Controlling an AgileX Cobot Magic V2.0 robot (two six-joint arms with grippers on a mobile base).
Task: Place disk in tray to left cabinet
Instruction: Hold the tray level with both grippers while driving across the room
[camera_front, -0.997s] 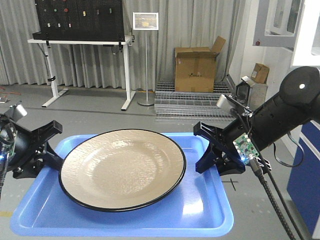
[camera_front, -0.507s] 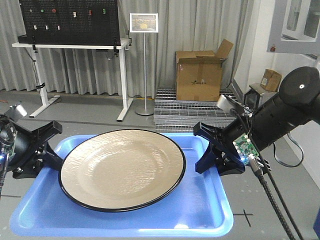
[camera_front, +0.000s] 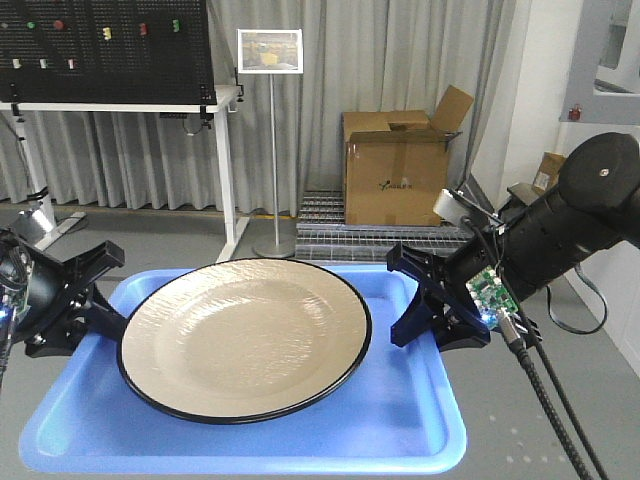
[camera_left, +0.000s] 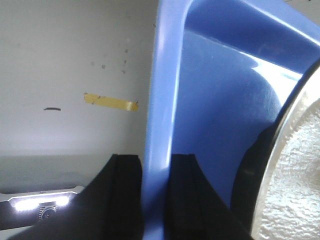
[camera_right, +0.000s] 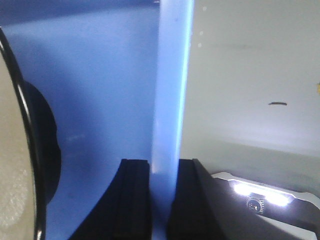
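The left gripper, at frame left, and the right gripper, at frame right, are each clamping an opposite lip of the tray, apparently holding it level so the disk lying at its centre is not sliding.

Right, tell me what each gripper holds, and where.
Both hold the blue tray: left gripper clamps its left rim, right gripper its right rim. The disk just rests inside.
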